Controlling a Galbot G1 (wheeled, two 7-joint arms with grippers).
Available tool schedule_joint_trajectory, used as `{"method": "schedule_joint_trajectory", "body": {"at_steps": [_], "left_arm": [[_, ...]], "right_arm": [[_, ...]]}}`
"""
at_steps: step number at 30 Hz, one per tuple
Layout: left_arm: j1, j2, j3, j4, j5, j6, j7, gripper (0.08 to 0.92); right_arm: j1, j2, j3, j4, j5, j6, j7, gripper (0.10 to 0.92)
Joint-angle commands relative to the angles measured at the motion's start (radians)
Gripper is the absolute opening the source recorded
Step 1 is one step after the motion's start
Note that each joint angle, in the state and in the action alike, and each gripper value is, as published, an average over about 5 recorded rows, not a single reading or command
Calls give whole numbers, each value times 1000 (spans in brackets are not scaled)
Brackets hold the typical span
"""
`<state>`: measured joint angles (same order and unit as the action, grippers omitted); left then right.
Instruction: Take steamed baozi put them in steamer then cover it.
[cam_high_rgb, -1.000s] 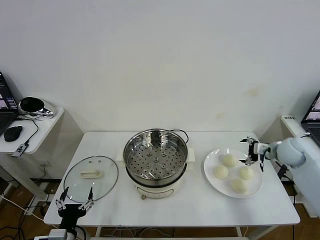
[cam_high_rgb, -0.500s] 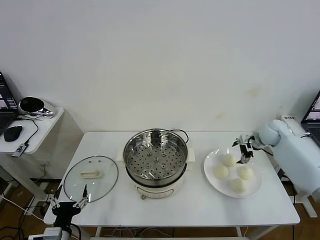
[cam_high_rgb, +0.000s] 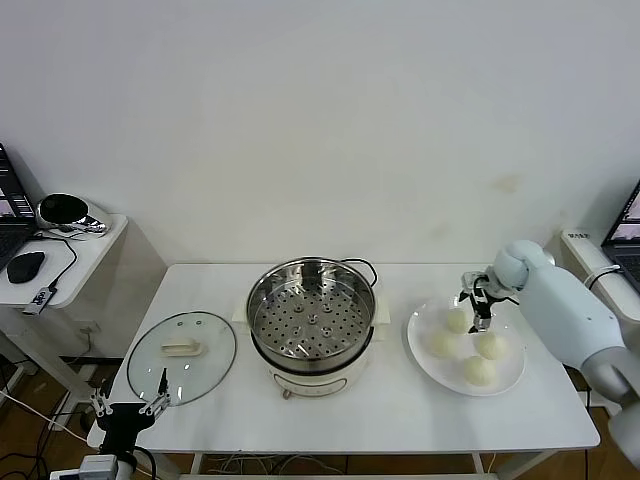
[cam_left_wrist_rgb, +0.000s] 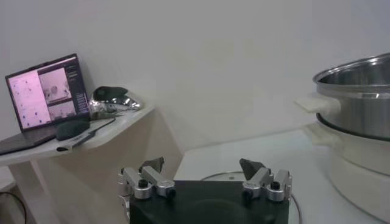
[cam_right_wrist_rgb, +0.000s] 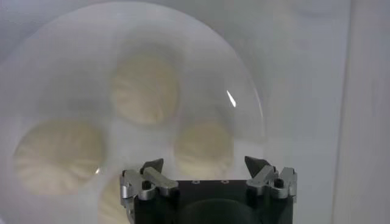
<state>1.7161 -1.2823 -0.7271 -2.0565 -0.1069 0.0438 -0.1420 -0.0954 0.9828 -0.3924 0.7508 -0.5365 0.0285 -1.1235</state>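
Four cream-white baozi lie on a white plate (cam_high_rgb: 417, 331) at the table's right: one at the back (cam_high_rgb: 457, 320), two in the middle (cam_high_rgb: 440, 343) (cam_high_rgb: 490, 345), one at the front (cam_high_rgb: 480, 371). My right gripper (cam_high_rgb: 476, 300) hovers open and empty just above the back one. In the right wrist view it (cam_right_wrist_rgb: 207, 164) is open over the nearest baozi (cam_right_wrist_rgb: 204, 148), with others (cam_right_wrist_rgb: 145, 88) (cam_right_wrist_rgb: 58, 155) beyond. The steel steamer (cam_high_rgb: 312, 320) stands open at the table's centre with its perforated tray bare. The glass cover (cam_high_rgb: 182, 355) lies flat to its left. My left gripper (cam_high_rgb: 128, 401) waits open at the front left corner.
A side table (cam_high_rgb: 60, 250) with a mouse and headset stands to the left; its laptop (cam_left_wrist_rgb: 42, 91) shows in the left wrist view, as does the steamer's wall (cam_left_wrist_rgb: 359, 115). The steamer's black cord runs behind it. Another laptop edge (cam_high_rgb: 630, 225) is at far right.
My right gripper has moved left, from the plate's right edge to above the back baozi. My left gripper has moved a little further left at the table's corner.
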Motion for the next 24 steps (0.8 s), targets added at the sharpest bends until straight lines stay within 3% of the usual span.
{"method": "schedule_joint_trajectory", "body": {"at_steps": [1, 24], "left_arm": [[0, -1, -4, -1, 3, -3, 0, 823], [7, -3, -7, -5, 6, -16, 0, 823]], "right_arm": [[14, 52, -1, -70, -33, 10, 16, 807], [11, 50, 24, -82, -54, 20, 39, 568]]}}
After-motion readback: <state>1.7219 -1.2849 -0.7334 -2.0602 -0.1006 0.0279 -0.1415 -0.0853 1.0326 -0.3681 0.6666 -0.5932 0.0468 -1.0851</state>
